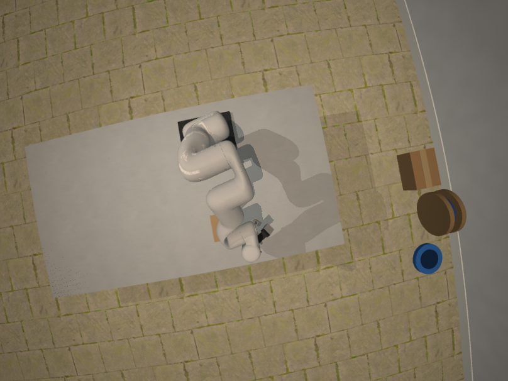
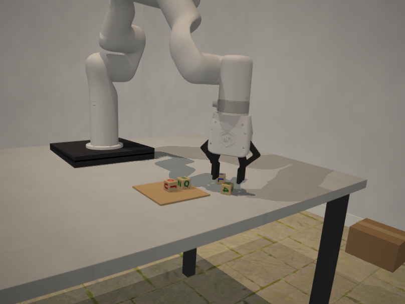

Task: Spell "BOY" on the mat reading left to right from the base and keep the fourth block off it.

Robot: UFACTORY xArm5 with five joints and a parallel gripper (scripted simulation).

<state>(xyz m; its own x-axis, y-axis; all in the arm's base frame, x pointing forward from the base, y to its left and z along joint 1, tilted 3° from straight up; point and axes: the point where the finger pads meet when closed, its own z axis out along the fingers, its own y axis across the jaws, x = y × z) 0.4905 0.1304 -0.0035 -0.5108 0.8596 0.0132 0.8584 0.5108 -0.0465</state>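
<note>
A tan mat point(image 2: 170, 193) lies on the grey table; only a strip of it shows in the overhead view point(image 1: 214, 228) beside the arm. Two letter blocks stand on the mat, touching: one with red marks point(image 2: 170, 185) and one with green N and Q on its sides point(image 2: 184, 182). Two more blocks lie off the mat to its right: one with a blue L on its side point(image 2: 221, 178) and one with a green 4 point(image 2: 226, 188) in front of it. My gripper point(image 2: 227, 179) points straight down, open, with its fingertips near the table on either side of the blue L block. The blocks' top letters cannot be read.
The arm's black base plate point(image 2: 101, 151) sits at the back left. The table's right edge is well away from the off-mat blocks. On the floor are a cardboard box point(image 1: 418, 168), a brown spool point(image 1: 441, 211) and a blue ring point(image 1: 427, 258).
</note>
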